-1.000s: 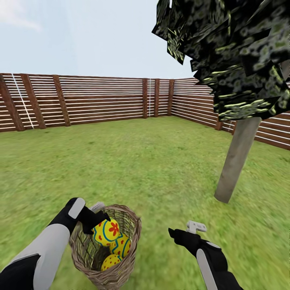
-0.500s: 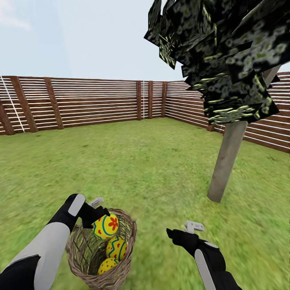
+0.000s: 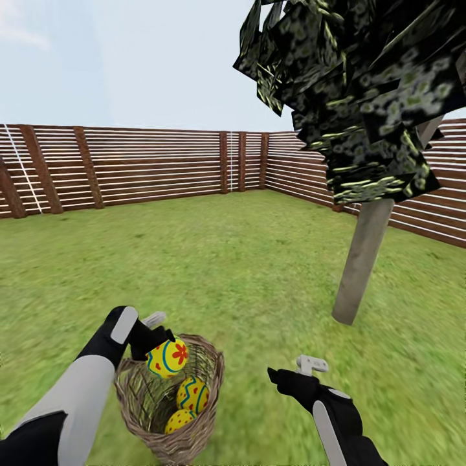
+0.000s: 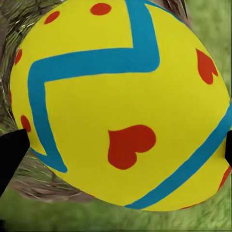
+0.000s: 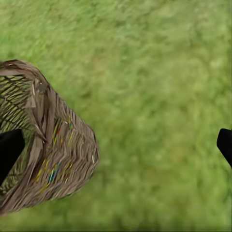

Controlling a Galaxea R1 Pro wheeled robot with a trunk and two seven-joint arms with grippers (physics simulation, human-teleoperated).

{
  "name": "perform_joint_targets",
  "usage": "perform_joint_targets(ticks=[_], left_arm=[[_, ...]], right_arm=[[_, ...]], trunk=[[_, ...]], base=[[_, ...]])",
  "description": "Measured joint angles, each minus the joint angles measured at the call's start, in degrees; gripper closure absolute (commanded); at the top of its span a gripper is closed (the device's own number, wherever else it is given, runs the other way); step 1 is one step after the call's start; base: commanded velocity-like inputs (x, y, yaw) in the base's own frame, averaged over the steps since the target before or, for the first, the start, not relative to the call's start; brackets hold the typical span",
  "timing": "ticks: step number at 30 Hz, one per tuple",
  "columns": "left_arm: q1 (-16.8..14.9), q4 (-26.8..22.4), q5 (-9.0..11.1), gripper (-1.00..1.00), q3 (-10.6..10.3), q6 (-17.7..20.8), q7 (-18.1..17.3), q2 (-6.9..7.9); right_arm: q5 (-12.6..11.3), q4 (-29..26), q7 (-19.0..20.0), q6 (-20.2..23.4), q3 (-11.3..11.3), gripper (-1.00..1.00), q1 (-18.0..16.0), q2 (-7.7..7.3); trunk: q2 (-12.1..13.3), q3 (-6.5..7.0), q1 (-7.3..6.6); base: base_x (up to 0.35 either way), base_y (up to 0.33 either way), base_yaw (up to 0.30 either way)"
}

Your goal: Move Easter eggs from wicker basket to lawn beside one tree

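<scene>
My left gripper [image 3: 154,342] is shut on one yellow Easter egg [image 3: 167,358] with blue zigzags and red marks, held at the rim of the wicker basket [image 3: 145,414]. In the left wrist view this egg [image 4: 121,101] sits between the black fingertips [image 4: 10,153]. Two more eggs [image 3: 193,395] [image 3: 179,421] lie inside the basket. My right gripper [image 3: 279,377] hovers open over the lawn [image 3: 246,278] to the basket's right. Its wrist view shows the basket's woven wall [image 5: 53,145] beside grass. The tree [image 3: 361,259], pale-trunked, stands ahead on the right.
Dark blocky foliage [image 3: 362,84] hangs over the right side above the trunk. A brown slatted fence [image 3: 149,165] rings the garden at the back and right. Open grass stretches between the basket and the tree.
My left gripper has lifted the egg up from among the other two to the basket's rim. The head camera turned slightly right. My right arm has kept its place.
</scene>
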Motion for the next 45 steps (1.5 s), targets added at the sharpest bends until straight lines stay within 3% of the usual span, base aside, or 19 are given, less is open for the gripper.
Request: perform_joint_targets(ticks=[6,11,18,21,24,27,37,45], left_arm=[[0.13,-1.02,-0.11,1.0,-0.37,0.02,0.34,-1.3],[0.47,-4.75,0.0,1.0,-3.85,-0.01,0.37,-2.25],[0.59,-11.52,-0.12,1.0,-5.43,0.0,0.47,-2.51],[1.22,-20.47,-0.04,1.0,-7.02,-0.03,0.5,-2.56],[4.37,-30.78,0.12,1.0,-13.4,-0.04,0.65,-2.52],[6.86,-37.59,0.03,1.0,-15.84,0.03,1.02,-2.55],[7.67,-39.94,-0.14,1.0,-16.85,0.01,1.18,-2.54],[7.67,-39.79,-0.15,1.0,-17.98,0.03,1.23,-2.59]], right_arm=[[-0.01,0.01,0.03,0.0,0.0,-1.0,0.0,0.0],[0.01,-0.01,0.06,0.0,0.0,-1.0,0.0,0.0],[-0.01,0.01,0.07,0.0,0.0,-1.0,0.0,0.0],[0.0,-0.01,0.07,0.0,0.02,-1.0,0.0,0.0],[-0.01,-0.13,0.07,-0.02,0.08,-1.0,0.0,0.0],[-0.03,-0.17,0.07,-0.01,0.08,-1.0,0.01,0.0],[-0.03,-0.11,0.07,0.02,0.07,-1.0,0.01,0.01],[0.02,-0.04,0.02,-0.06,0.32,-1.0,0.0,0.01]], trunk=[[2.41,1.08,-1.33],[4.41,1.98,-2.43],[7.22,3.23,-3.96],[8.42,3.78,-4.62],[9.24,4.14,-5.07],[9.24,4.21,-5.07],[9.24,4.66,-5.07],[9.24,4.74,-5.07]], base=[[-0.01,0.004,0.0],[0.0,0.0,0.0],[0.0,0.0,0.0],[0.0,0.0,0.0],[0.0,0.0,-0.045],[0.0,0.0,-0.198],[0.0,-0.149,-0.252],[0.0,-0.271,-0.034]])
